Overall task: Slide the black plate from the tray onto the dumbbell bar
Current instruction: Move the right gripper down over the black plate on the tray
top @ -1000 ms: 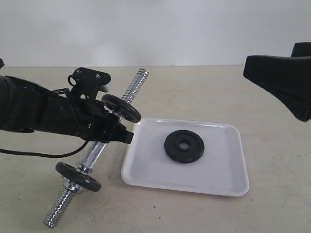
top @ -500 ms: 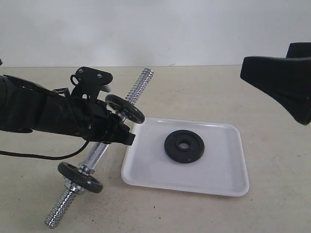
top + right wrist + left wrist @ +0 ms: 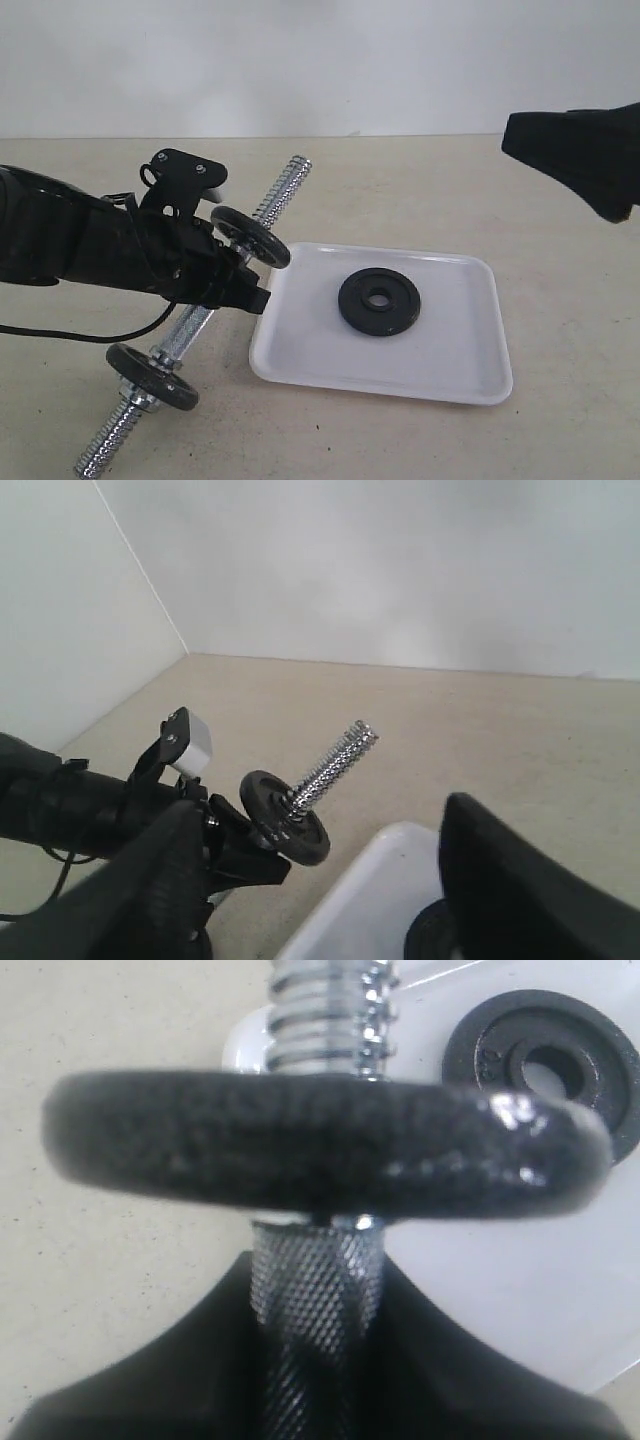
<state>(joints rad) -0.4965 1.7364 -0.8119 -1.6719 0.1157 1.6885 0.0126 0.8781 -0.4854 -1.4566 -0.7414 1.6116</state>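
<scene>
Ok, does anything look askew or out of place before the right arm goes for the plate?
Nothing stands out. The dumbbell bar is tilted, but only because the left gripper clamps its knurled middle, far threaded end raised. The black plate lies flat in the tray, and the right gripper hangs open.

Black plate (image 3: 355, 300), white tray (image 3: 440, 360), shiny chrome knurled dumbbell bar (image 3: 188, 327).
</scene>
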